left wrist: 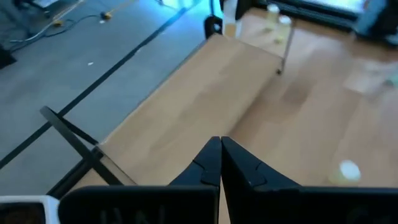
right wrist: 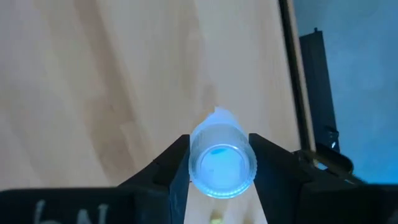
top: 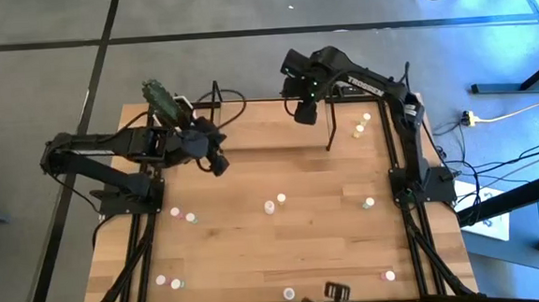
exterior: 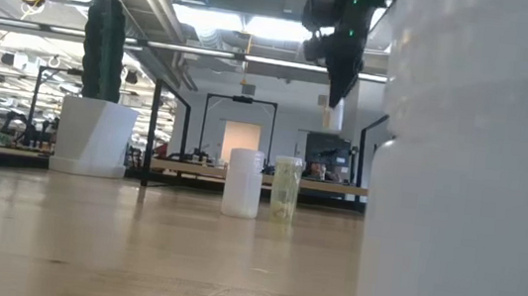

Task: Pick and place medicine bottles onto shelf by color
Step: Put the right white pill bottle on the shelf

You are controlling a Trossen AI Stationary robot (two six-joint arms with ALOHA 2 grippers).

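Above the shelf (top: 277, 122) at the table's far edge, the right gripper (right wrist: 219, 163) pinches a small bottle (right wrist: 222, 163), its long axis hanging straight down toward the wooden table top. The left gripper (left wrist: 220, 163), jaws closed and empty, is moving farther off.

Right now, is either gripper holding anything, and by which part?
The right gripper holds a small bottle by its sides, one finger on each. The left gripper is shut and empty.
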